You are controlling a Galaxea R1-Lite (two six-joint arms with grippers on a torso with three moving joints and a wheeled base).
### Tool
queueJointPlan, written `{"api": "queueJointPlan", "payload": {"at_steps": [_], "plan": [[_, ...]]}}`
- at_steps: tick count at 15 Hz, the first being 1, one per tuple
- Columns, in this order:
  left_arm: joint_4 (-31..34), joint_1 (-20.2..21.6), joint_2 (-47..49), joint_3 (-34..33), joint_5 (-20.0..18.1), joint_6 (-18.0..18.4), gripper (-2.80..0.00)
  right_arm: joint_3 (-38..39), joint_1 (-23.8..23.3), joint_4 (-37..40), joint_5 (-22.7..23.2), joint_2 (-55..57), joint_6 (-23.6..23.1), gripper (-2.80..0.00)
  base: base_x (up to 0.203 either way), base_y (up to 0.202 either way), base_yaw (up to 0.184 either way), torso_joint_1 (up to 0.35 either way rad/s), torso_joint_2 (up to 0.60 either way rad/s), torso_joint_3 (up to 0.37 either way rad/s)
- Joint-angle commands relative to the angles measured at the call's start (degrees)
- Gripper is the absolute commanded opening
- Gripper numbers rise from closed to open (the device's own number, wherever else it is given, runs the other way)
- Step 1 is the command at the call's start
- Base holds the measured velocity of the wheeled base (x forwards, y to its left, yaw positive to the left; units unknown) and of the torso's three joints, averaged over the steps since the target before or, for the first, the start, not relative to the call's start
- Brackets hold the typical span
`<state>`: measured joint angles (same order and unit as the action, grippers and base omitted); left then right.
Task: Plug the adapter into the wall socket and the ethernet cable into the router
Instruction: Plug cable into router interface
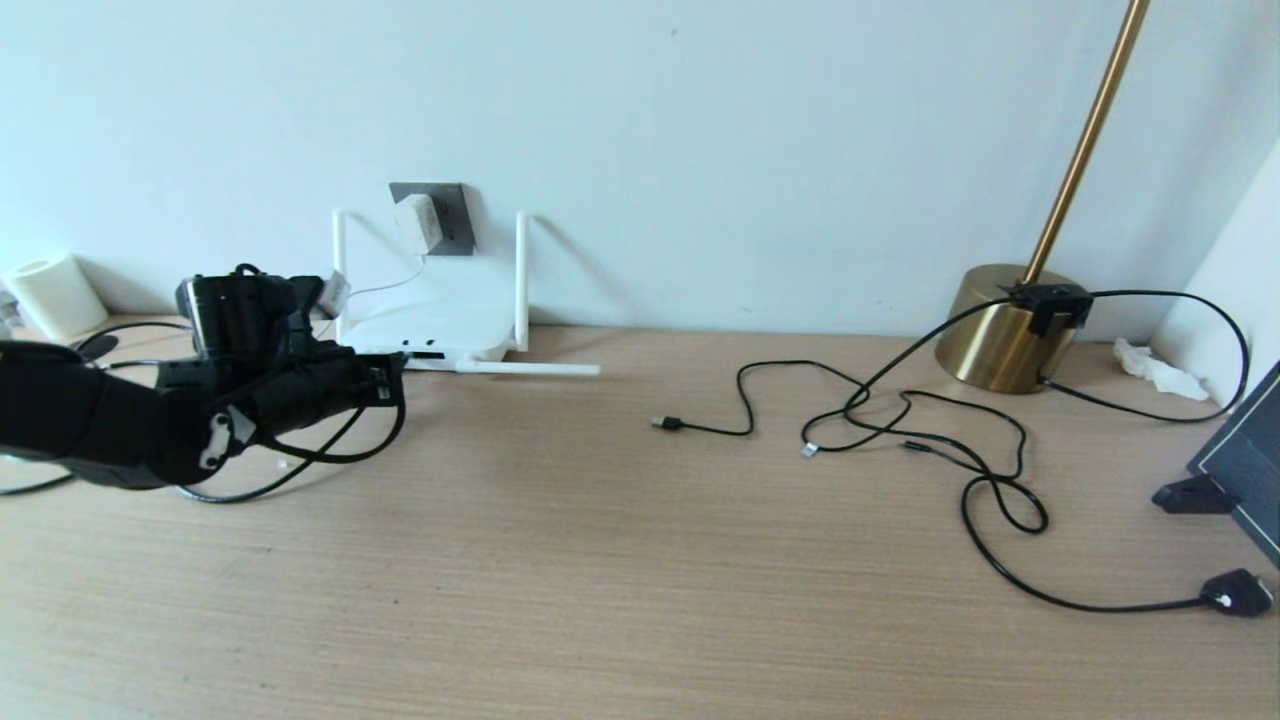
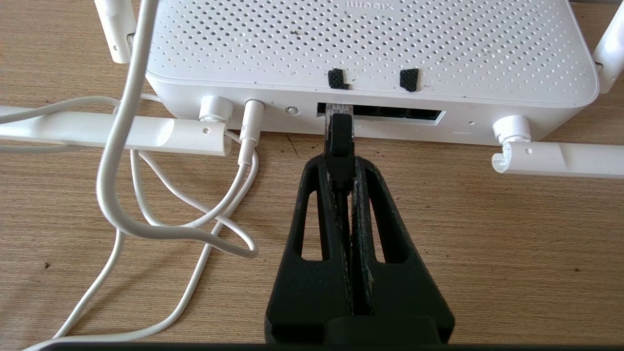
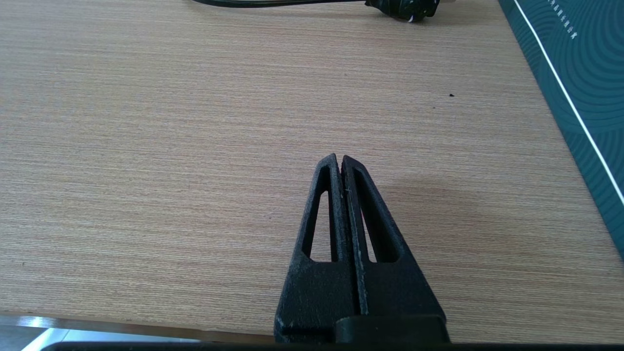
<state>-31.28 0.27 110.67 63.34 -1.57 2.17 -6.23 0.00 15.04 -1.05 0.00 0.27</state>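
A pale wall backs the wooden tabletop [image 1: 620, 560]. At its rear-left edge, the left gripper [image 2: 340, 168] is clamped on the light, stiff ethernet cable [image 2: 340, 139] plug, held behind its fragile clip at the router [image 2: 370, 48] port. The right gripper [image 3: 340, 161] rests closed and empty.

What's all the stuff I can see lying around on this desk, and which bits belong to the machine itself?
router: one, white, against the wall at the desk's back left
antennas: four, white, two upright, two lying flat
adapter: one, white, sitting in the wall socket
wall socket: one, dark grey, on the wall above the router
white cord: one, looped on the desk, plugged into the router
ethernet cable: one, black, its clear plug at the router's port
paper roll: one, white, far left
lamp: one, brass, back right
black cables: several, tangled, right of centre
left gripper: black, shut on the ethernet cable
right gripper: black, shut, empty, over bare desk
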Motion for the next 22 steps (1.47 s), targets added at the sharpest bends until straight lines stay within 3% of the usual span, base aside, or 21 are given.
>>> {"api": "queueJointPlan", "payload": {"at_steps": [1, 22], "plan": [[-0.27, 0.08, 0.26, 0.12, -0.01, -0.06, -2.80, -0.01, 0.00, 0.07, -0.01, 0.00, 0.00, -2.80, 0.000, 0.000, 0.000, 0.000, 0.00, 0.000], [1.31, -0.21, 2.01, 2.40, -0.01, -0.06, -2.80, -0.01, 0.00, 0.07, -0.01, 0.00, 0.17, -2.80, 0.000, 0.000, 0.000, 0.000, 0.00, 0.000]]}}
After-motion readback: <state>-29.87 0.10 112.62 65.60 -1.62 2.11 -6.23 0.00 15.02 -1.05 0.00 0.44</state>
